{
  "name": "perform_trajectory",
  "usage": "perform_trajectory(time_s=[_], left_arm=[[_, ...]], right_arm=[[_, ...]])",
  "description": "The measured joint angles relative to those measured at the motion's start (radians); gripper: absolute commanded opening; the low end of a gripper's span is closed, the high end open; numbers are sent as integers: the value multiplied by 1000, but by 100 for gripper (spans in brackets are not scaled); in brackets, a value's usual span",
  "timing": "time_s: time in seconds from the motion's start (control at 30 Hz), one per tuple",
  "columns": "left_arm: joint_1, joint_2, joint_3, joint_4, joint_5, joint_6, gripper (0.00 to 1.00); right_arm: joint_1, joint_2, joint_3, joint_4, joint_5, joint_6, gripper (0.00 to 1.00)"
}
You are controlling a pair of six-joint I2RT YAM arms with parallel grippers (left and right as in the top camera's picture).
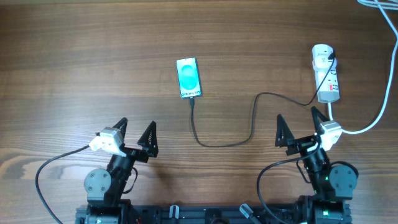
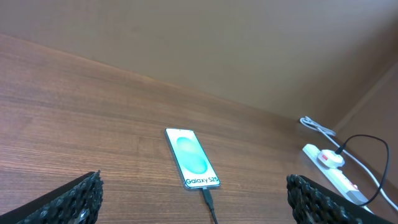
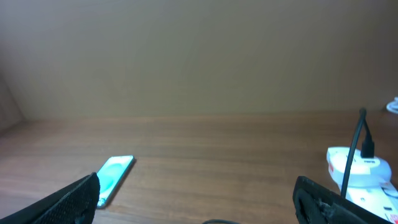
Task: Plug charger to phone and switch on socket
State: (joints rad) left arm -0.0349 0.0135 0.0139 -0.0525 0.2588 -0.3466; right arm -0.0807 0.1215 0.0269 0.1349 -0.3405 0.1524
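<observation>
The phone [image 1: 189, 78] lies flat on the wooden table, turquoise screen up; it also shows in the left wrist view [image 2: 192, 158] and the right wrist view [image 3: 112, 174]. The black charger cable [image 1: 224, 142] has its plug tip [image 2: 208, 198] in the phone's near end and runs right to the white socket strip [image 1: 326, 73], where it is plugged into the round end [image 2: 332, 160]. My left gripper [image 1: 137, 135] is open and empty, near the front edge. My right gripper [image 1: 300, 127] is open and empty, just in front of the strip.
A thick white cord [image 1: 380, 106] runs from the strip's near end round the right side to the back right corner. The wooden table [image 1: 74, 68] stretches bare to the left. A plain wall stands behind the table [image 3: 199, 56].
</observation>
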Motion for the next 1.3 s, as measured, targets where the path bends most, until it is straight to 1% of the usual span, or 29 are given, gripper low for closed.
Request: perform_trajectory(time_s=[0.27, 1.3], left_arm=[[0, 0, 0, 0, 0, 0, 100], [0, 0, 0, 0, 0, 0, 100]], right_arm=[[0, -99, -17, -110, 9, 0, 100], [0, -101, -18, -113, 9, 0, 100]])
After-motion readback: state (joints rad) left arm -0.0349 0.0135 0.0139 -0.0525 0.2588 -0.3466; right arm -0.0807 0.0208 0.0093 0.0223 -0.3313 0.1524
